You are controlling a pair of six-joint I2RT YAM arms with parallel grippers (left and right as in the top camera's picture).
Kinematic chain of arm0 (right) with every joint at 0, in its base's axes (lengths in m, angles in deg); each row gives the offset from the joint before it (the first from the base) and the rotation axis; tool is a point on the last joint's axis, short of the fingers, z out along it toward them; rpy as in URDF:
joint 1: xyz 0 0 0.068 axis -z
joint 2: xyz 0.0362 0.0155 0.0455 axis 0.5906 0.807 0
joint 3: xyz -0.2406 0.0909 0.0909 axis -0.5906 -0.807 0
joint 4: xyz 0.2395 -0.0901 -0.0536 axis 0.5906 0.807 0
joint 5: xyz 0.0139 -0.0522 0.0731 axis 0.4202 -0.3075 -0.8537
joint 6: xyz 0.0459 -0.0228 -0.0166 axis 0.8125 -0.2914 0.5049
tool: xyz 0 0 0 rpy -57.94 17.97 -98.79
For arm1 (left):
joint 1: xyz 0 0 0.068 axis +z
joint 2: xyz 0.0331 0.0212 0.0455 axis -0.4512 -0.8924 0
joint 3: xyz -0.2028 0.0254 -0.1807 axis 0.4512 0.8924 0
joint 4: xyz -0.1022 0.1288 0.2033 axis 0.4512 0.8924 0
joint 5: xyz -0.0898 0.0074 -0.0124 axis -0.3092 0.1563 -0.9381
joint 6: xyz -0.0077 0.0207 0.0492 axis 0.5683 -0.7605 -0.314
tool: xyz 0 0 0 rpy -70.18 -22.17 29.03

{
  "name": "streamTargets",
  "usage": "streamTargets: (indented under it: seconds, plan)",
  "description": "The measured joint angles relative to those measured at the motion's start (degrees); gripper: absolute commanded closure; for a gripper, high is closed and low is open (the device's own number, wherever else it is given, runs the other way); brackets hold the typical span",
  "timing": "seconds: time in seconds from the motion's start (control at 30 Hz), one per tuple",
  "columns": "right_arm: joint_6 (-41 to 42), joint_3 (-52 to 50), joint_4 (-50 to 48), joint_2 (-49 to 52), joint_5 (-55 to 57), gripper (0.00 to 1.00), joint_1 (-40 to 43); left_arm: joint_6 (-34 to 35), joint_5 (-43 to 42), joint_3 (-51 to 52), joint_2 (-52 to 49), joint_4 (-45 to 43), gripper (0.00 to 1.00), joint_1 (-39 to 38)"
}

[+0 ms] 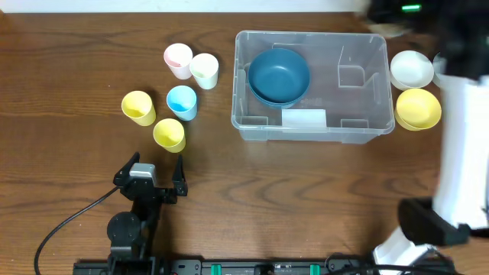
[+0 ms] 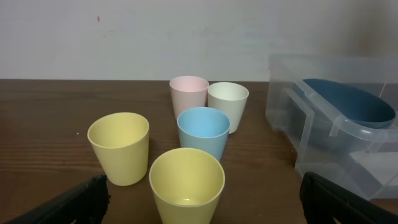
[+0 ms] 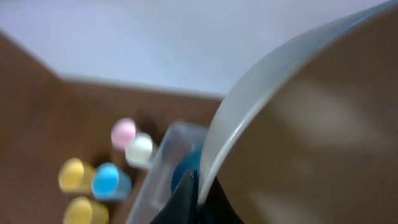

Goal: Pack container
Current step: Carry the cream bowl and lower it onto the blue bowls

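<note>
The clear container [image 1: 244, 114] stands at the table's back centre with a dark blue bowl [image 1: 279, 75] in its left half; it also shows in the left wrist view [image 2: 292, 118]. My right gripper [image 3: 202, 193] is shut on the rim of a grey-brown bowl [image 3: 311, 124] held high, above and to the right of the container [image 3: 155, 180]. In the overhead view the right arm [image 1: 458, 38] is a dark blur at the top right. My left gripper [image 1: 157, 164] is open and empty, just in front of the nearest yellow cup [image 2: 186, 183].
Several cups stand left of the container: pink [image 1: 177, 59], pale green [image 1: 205, 70], blue [image 1: 182, 101] and two yellow [image 1: 138, 108] [image 1: 170, 135]. A white bowl [image 1: 411, 69] and a yellow bowl [image 1: 418, 108] sit right of the container.
</note>
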Motion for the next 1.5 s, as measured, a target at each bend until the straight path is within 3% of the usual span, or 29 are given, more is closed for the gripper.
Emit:
streamTargets:
  seconds: [0.17,0.47,1.5]
  plan:
    - [-0.22,-0.66,2.97,8.22,8.2,0.99,-8.35,0.0,0.0,0.0,0.0,0.02,0.02,0.0]
    - [-0.22,-0.87,5.51,17.57,12.37,0.99,-12.15,0.0,0.0,0.0,0.0,0.0,0.02,0.0]
    - [-0.22,-0.96,6.25,29.09,12.26,0.98,-18.21,0.0,0.0,0.0,0.0,0.0,0.02,0.0]
